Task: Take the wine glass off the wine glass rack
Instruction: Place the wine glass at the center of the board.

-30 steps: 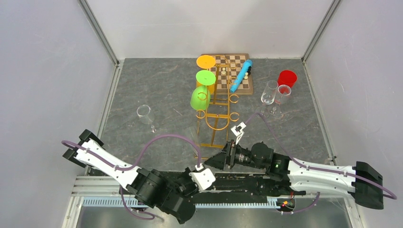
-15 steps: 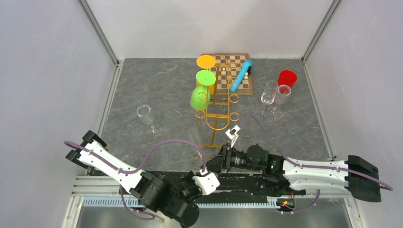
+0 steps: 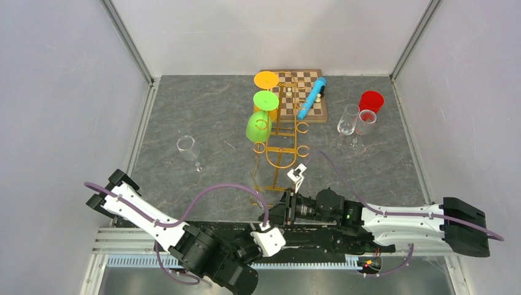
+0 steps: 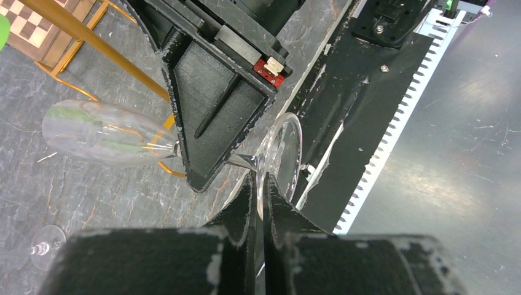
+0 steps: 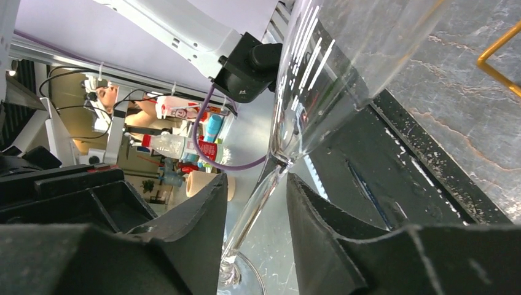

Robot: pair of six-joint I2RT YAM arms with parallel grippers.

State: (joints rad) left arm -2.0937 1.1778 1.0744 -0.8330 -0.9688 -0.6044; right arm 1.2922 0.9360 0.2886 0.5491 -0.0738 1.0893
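The gold wire wine glass rack (image 3: 279, 138) stands mid-table, with green (image 3: 258, 126) and orange (image 3: 266, 79) glasses hanging on it. Its gold bars also show in the left wrist view (image 4: 92, 40). A clear wine glass (image 4: 101, 132) lies tilted in the air, in front of the rack's base. My left gripper (image 4: 259, 178) is shut on the rim of its foot (image 4: 284, 153). My right gripper (image 5: 257, 181) is open, with a finger on each side of the stem (image 5: 261, 200) just under the bowl (image 5: 332, 67). From above, the right gripper (image 3: 286, 206) is near the rack's front.
A chessboard (image 3: 295, 114) with a blue tube (image 3: 312, 97) lies behind the rack. A red cup (image 3: 371, 100) and two clear glasses (image 3: 348, 120) stand at the right. Another clear glass (image 3: 187, 147) stands at the left. The arms' black base rail (image 3: 319, 236) runs along the near edge.
Both grippers have drawn back toward the near edge slightly, the left one also moving right and the right one left, carrying the clear glass away from the rack's base.
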